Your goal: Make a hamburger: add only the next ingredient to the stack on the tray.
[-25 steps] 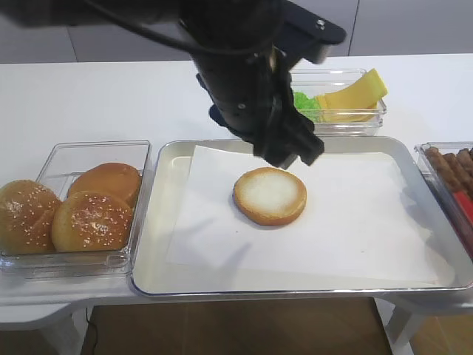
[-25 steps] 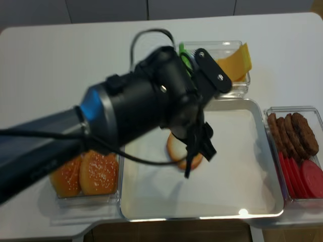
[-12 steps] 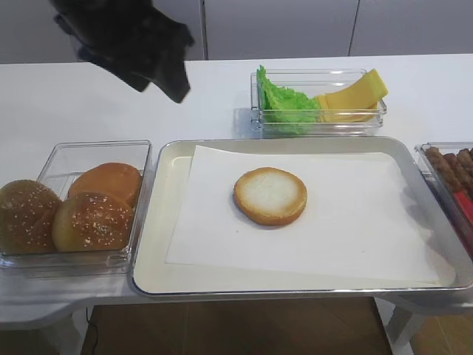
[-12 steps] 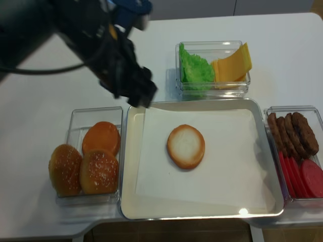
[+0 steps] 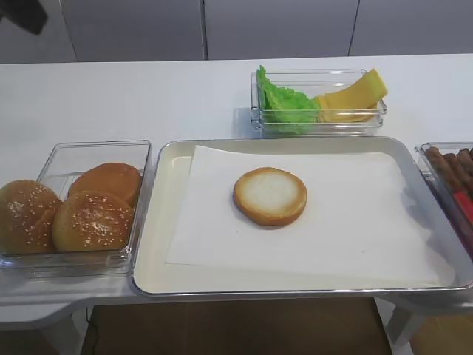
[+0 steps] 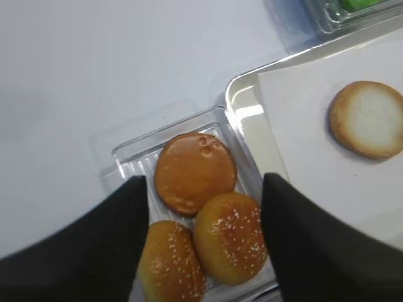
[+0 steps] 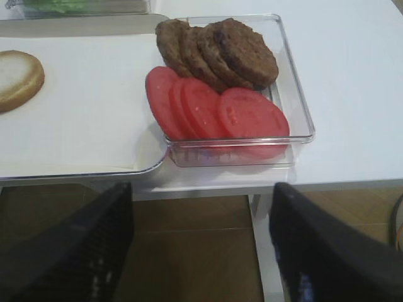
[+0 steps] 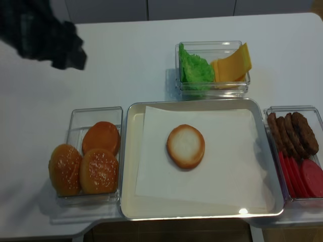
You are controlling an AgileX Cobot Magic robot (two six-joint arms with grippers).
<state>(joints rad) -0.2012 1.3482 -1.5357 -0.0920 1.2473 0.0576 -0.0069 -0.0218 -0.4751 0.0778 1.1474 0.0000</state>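
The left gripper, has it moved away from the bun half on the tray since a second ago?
Yes. The left gripper was right over the bun half and has swung up-left, clear of the tray.

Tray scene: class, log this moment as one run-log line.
bun half: cut face up on tray paper | left gripper: open, empty, above bun bin | right gripper: open, empty, near patty-tomato bin
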